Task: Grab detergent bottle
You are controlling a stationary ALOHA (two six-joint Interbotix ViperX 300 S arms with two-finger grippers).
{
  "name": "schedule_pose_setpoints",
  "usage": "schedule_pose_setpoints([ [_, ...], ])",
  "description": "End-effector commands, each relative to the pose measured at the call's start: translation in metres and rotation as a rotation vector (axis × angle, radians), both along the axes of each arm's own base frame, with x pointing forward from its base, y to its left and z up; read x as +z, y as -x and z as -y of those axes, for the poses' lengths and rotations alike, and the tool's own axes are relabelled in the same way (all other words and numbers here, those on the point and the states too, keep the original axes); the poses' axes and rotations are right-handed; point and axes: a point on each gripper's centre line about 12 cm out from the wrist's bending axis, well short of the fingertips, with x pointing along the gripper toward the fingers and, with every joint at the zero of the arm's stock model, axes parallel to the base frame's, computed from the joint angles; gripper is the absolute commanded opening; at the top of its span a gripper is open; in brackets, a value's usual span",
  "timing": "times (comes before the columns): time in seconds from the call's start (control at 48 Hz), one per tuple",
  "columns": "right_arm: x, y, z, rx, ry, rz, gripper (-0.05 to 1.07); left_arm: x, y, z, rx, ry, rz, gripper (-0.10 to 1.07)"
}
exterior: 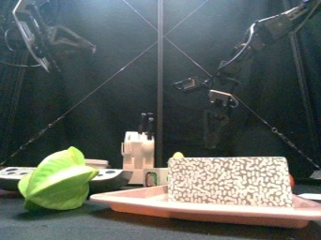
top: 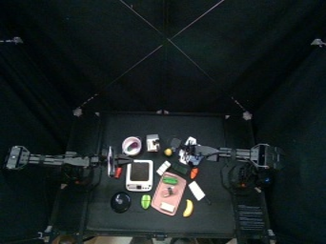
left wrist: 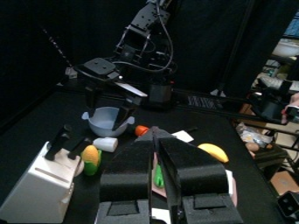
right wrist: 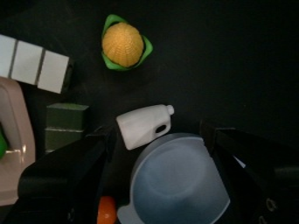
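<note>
Right arm reached in over the table's middle, wrist angled steeply down. Right gripper (right wrist: 176, 144) had jaws spread wide, one on each side below the wrist. Left arm was raised and extended along its own side; left gripper (left wrist: 156, 166) pointed forward, jaws close together, a narrow gap between.

No legible text, no labels, brands or numbers (any view), only a block of print too small to read at the table's right edge
</note>
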Motion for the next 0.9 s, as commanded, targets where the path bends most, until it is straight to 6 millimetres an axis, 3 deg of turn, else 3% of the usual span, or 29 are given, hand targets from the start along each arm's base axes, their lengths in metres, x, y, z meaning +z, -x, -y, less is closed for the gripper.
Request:
schedule_pose_setpoints([
  [0.0,0.011,-0.008,0.003,0.029,-0.014,-0.015,1.03,0.006,-0.001,-0.001,0.005,0.003,0.02,0.47],
  [0.312,-0.013,-0.016,-0.003,0.171,-0.105,-0.136,1.03,0.0,0.0,-0.002,0.014,0.025,0.007,0.47],
  [0.583,-0.025,-0.013,0.01,0.178,-0.071,-0.188,1.03,-0.002,0.001,-0.002,0.014,0.028,0.003,0.47],
  [0.875,-0.04,-0.016,0.012,0.167,-0.099,-0.223,1.03,-0.006,0.002,-0.002,0.014,0.03,-0.008,0.47],
])
